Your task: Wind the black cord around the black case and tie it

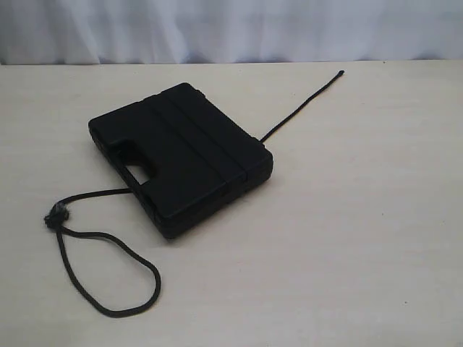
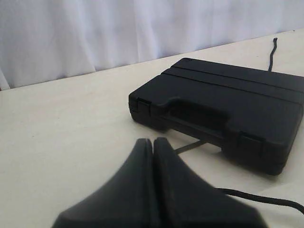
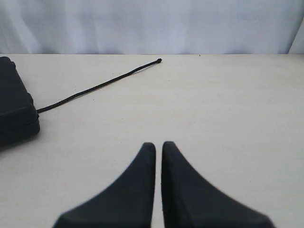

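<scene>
The black case [image 1: 181, 155] lies flat on the pale table, handle slot toward the front left, ridges across its lid. The black cord [image 1: 108, 246] runs under the case: one end loops on the table at the front left with a frayed knot [image 1: 55, 216], the other end stretches straight to the back right [image 1: 304, 105]. Neither gripper shows in the exterior view. My left gripper [image 2: 153, 141] is shut and empty, short of the case [image 2: 223, 109]. My right gripper [image 3: 158, 145] is shut with a thin slit, empty, with the cord's straight end [image 3: 99, 85] beyond it.
A white curtain [image 1: 231, 29] hangs behind the table's far edge. Bare tabletop [image 1: 362, 238] spreads to the right of the case and in front of it.
</scene>
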### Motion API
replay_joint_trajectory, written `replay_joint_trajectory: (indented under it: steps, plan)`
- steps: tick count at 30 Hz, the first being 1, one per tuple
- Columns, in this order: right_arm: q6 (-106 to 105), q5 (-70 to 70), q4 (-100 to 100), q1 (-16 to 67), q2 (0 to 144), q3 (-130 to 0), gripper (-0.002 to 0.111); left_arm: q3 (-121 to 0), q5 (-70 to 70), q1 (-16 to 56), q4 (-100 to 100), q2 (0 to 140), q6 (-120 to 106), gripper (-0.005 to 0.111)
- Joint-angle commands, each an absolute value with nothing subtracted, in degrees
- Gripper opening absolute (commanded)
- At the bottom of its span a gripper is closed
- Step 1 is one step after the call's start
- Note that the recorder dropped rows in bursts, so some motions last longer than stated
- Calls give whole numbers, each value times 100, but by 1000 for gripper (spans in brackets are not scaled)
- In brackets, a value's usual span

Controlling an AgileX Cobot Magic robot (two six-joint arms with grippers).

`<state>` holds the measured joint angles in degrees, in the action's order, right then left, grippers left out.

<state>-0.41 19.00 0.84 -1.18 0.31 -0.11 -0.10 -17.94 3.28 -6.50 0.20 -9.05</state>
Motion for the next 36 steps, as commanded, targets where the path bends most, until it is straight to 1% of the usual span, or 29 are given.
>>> replay_joint_trajectory:
  steps: [1,6,9,12,13,15,18,21,23,28,31,34,36]
  plan:
    - [-66,1892,38,-137,0,0,4,0,-1747,321,-658,0,-900,0]
    - [-66,1449,-345,-137,0,0,4,0,-1617,321,-517,0,-900,0]
    - [-66,1043,-429,-137,0,0,4,0,-1192,321,-285,0,-885,0]
    - [-66,579,-286,-137,0,0,4,0,-518,332,-1713,0,-172,0]
    - [0,216,0,-125,0,0,4,0,-300,332,-2475,0,52,0]
    - [308,-282,998,-125,0,0,4,0,272,332,-3060,0,66,0]
    - [507,-987,2788,-125,0,0,4,0,983,332,-3185,0,76,0]
    - [1023,-1361,4641,-125,0,0,4,0,948,332,-3216,0,318,0]
    - [1037,-1588,5269,-125,0,0,4,0,627,332,-3216,0,541,0]
    - [1211,-2325,5259,-125,0,-408,4,0,770,332,-3177,0,628,0]
    - [1633,-2373,5048,-125,115,-877,4,0,811,332,-3153,0,628,0]
    - [1924,-2373,4154,-125,645,-1538,4,0,844,332,-2897,0,628,0]
    - [1925,-2333,3351,-125,1112,-2010,4,0,1104,332,-2562,0,628,0]
